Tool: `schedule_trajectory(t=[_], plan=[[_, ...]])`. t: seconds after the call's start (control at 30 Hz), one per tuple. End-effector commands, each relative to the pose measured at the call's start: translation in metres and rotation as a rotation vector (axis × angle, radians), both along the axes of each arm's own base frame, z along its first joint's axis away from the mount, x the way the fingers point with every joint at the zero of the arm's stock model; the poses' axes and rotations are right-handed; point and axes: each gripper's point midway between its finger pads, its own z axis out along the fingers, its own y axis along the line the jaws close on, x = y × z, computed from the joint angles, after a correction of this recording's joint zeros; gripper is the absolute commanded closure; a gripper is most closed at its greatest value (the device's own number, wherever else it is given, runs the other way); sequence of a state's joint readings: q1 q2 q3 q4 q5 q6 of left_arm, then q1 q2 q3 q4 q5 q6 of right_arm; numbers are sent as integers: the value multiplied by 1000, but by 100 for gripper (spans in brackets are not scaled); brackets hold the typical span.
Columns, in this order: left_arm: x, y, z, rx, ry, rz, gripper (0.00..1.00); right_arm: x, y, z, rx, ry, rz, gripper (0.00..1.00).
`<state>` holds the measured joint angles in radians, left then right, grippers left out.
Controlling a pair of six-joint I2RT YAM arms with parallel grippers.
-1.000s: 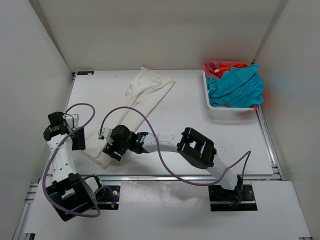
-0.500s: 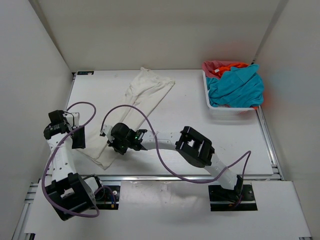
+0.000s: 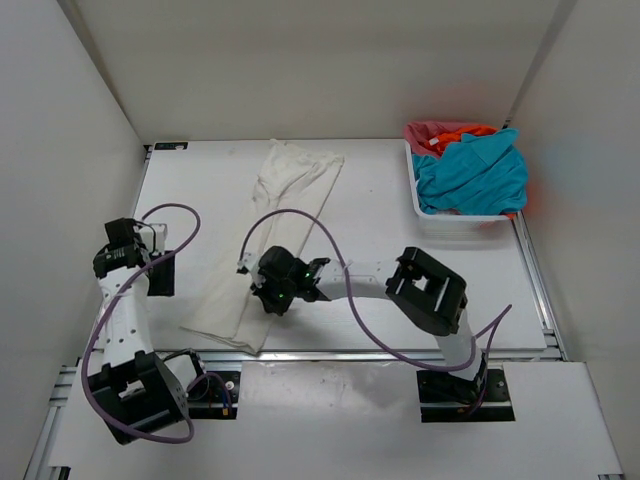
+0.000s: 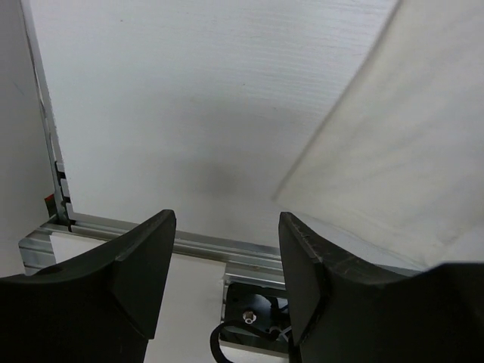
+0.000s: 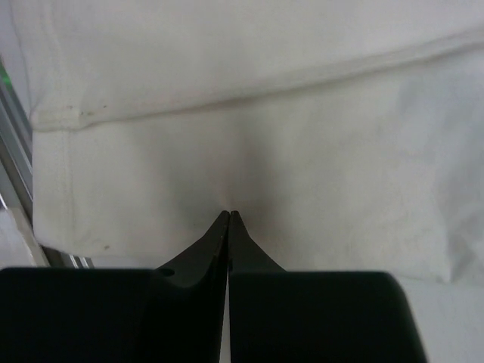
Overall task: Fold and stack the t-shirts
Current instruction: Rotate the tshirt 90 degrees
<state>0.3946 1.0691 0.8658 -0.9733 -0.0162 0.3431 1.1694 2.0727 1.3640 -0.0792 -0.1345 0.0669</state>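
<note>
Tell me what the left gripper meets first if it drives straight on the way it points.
Probably the bare table: the open left gripper points at its surface near the front rail, nothing between. The white t-shirt lies right of that line in the wrist view, though depth is unclear.

Long white cloth t-shirt [image 5: 227, 113]: soft matt knit, faintly creased, with a stitched hem and a few dark specks.
White tabletop [image 4: 151, 91]: matt, finely ribbed.
Black left gripper [image 4: 227, 219]: smooth, plastic-looking, with a slight sheen.
Black right gripper [image 5: 228, 215]: same smooth dark finish.
Silver edge rail [image 4: 113, 236]: bare metal, dull shine.
White mesh basket [image 3: 455, 222]: plastic.
Crumpled teal-blue t-shirt [image 3: 470, 175]: matt cloth.
</note>
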Motion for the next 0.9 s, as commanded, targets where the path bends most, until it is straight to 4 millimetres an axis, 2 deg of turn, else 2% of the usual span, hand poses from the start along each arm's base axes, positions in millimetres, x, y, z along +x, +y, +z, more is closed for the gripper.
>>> schedule_trajectory(t=[0.0,0.07,0.17,0.23,0.3,0.33,0.43,0.5,0.57,0.6,0.63,0.7,0.73,0.77,0.83,0.87], plan=[[1,-4,10,39,-14,-49,33,7,-93,-43,-253,100,-83,100],[1,-13,10,48,-1,-107,32,13,-113,-44,-270,92,-99,100],[1,-36,8,46,42,-239,31,15,-148,-42,-295,106,-137,100],[1,-51,7,67,77,-348,32,12,-172,-43,-318,108,-131,100],[8,-68,9,100,101,-466,32,9,-185,-38,-307,136,-129,100],[10,-73,11,104,99,-496,33,5,-186,-33,-293,141,-114,100],[26,-105,19,88,77,-648,32,1,-186,-16,-261,126,-87,90],[36,-134,30,92,43,-771,33,-7,-188,-4,-238,154,-67,78],[40,-154,32,96,50,-860,32,-10,-184,18,-173,177,-72,69],[40,-169,33,106,43,-933,31,-15,-185,25,-154,202,-67,65],[41,-175,34,115,34,-974,31,-19,-188,33,-137,215,-73,64],[34,-202,32,111,3,-1080,30,-22,-193,49,-95,216,-95,62],[31,-206,30,109,0,-1106,29,-23,-194,52,-84,228,-126,62],[25,-217,23,75,-2,-1152,30,-28,-196,53,-77,242,-140,61],[11,-223,3,51,22,-1228,29,-29,-195,55,-54,236,-161,59],[9,-227,0,49,3,-1259,28,-28,-194,53,-39,238,-173,59]])
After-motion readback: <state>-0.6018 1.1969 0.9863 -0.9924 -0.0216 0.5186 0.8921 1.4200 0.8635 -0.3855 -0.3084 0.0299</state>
